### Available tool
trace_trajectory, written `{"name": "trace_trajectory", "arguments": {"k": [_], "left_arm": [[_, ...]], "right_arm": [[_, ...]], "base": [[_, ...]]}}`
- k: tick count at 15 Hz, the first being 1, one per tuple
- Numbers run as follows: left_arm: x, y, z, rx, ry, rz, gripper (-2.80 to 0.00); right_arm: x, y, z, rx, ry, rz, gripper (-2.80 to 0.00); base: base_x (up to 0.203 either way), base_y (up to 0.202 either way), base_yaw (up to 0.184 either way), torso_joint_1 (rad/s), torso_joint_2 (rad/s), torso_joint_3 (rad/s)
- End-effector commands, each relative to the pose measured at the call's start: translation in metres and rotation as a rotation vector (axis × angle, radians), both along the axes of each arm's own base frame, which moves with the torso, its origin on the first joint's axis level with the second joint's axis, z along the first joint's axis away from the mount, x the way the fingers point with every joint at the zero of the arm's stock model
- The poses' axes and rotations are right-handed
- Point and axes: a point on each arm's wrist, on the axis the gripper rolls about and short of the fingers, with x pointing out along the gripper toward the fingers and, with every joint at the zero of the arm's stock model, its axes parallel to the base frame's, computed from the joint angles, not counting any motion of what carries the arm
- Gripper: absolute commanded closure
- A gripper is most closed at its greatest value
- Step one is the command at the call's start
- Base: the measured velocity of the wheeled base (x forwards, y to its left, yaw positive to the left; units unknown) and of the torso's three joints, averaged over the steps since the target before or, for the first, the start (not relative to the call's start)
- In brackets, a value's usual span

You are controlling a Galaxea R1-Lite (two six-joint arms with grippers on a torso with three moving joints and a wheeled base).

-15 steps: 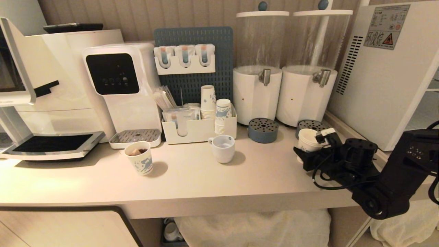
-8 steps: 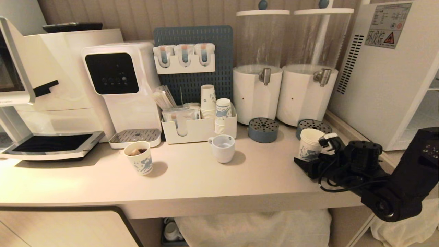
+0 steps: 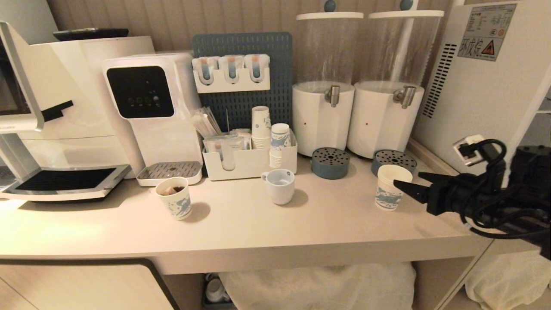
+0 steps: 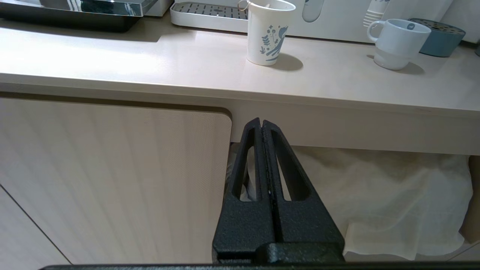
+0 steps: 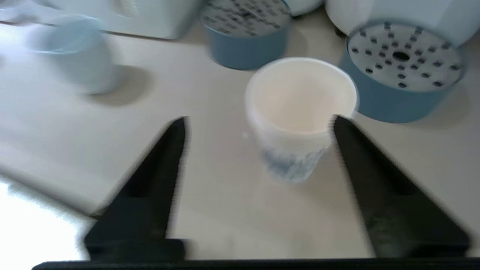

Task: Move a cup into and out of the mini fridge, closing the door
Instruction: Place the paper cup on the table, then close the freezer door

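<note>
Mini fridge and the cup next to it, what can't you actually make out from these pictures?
- Mini fridge: head view's right edge cuts it off, so the door and interior cannot be judged.
- Its warning sticker: text too small to read.
- Cup: right wrist view is blurred, so its blue print is unreadable; whether one finger of the open right hand touches it is unclear.

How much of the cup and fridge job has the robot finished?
Done, it seems: the cup stands upright on the counter, outside the mini fridge. In hand: nothing; the right gripper is open beside the cup, the left gripper shut below the counter edge. Left: I cannot see the door, so closing it may remain.
</note>
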Motion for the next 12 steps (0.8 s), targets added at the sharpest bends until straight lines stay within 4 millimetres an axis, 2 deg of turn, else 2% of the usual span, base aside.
{"name": "trace_trajectory", "arguments": {"k": [1, 3, 6, 8, 10, 12], "left_arm": [[0.003, 0.0, -0.011, -0.002, 0.037, 0.0, 0.0], [0.003, 0.0, -0.011, -0.003, 0.037, 0.0, 0.0], [0.003, 0.0, -0.011, -0.003, 0.037, 0.0, 0.0], [0.003, 0.0, -0.011, -0.003, 0.037, 0.0, 0.0], [0.003, 0.0, -0.011, -0.003, 0.037, 0.001, 0.0], [0.003, 0.0, -0.011, -0.004, 0.037, 0.001, 0.0]], "right_arm": [[-0.051, -0.006, 0.043, 0.022, -0.125, 0.012, 0.0], [-0.092, -0.011, 0.058, 0.034, -0.174, 0.02, 0.0], [-0.163, -0.021, 0.068, 0.045, -0.242, 0.014, 0.0], [-0.215, -0.028, 0.064, 0.049, -0.286, -0.001, 0.0], [-0.259, -0.034, 0.05, 0.054, -0.268, -0.022, 0.0], [-0.28, -0.039, 0.039, 0.102, -0.199, -0.167, 0.0]], "base": [[0.0, 0.0, 0.0, 0.0, 0.0, 0.0], [0.0, 0.0, 0.0, 0.0, 0.0, 0.0], [0.0, 0.0, 0.0, 0.0, 0.0, 0.0], [0.0, 0.0, 0.0, 0.0, 0.0, 0.0], [0.0, 0.0, 0.0, 0.0, 0.0, 0.0], [0.0, 0.0, 0.0, 0.0, 0.0, 0.0]]}}
